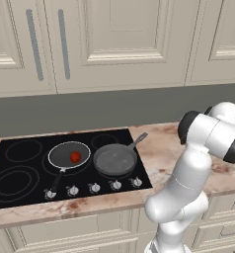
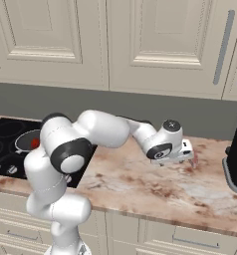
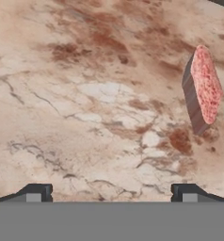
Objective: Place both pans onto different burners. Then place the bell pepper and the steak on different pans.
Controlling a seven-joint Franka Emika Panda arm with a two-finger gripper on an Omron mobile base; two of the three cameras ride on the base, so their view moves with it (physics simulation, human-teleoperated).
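While the two pans sit side by side on the black cooktop [image 1: 20, 168], each over its own burner ring, the shallow dark pan [image 1: 68, 154] has the one red bell pepper [image 1: 75, 156] in it and the deeper grey pan [image 1: 114, 159] has nothing in it (so pepper's sorted). One steak [image 3: 204, 87] lies on the marble table [image 2: 155, 189], well right of the cooktop. The pincer [image 3: 109, 193] hangs just over the table, wide open and holding nothing, with the steak ahead and off to one side of its tips.
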